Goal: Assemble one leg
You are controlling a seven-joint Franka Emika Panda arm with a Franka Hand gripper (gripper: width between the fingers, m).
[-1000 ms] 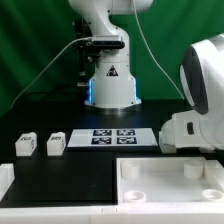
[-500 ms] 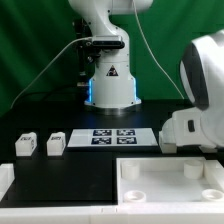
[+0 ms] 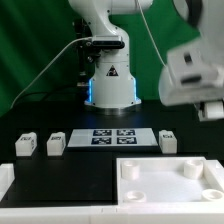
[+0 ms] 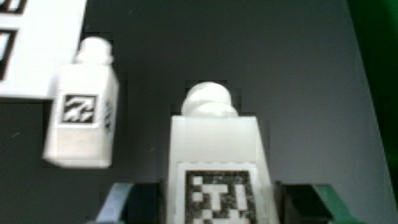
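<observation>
Nearest me, along the worktop's near edge, the tabletop [image 3: 165,182] lies flat with its corner holes facing up, and none of them holds a leg yet.

The change is above it. Half a second ago the arm's white bulk sat low over the worktop edge on the exterior view's right. Now the arm [image 3: 195,68] has swung upward and shows as a motion blur, well clear of the surface. That has uncovered a loose leg [image 3: 168,141] lying just beside the marker board [image 3: 107,137], on the exterior view's right of it.

In the wrist view the hand [image 4: 214,207] is clenched on the leg [image 4: 214,150]. Its dark fingers [image 4: 128,205] press the leg's sides, the tag faces the camera and the rounded peg end points away. The loose leg appears there too, lying apart from the held one. I take this as the pick being done and the carry toward a tabletop hole beginning.

I can just make out the held leg in the exterior view. Two more legs [image 3: 40,144] stand toward the edge on the exterior view's left. The robot base [image 3: 110,85] sits at the far edge.
</observation>
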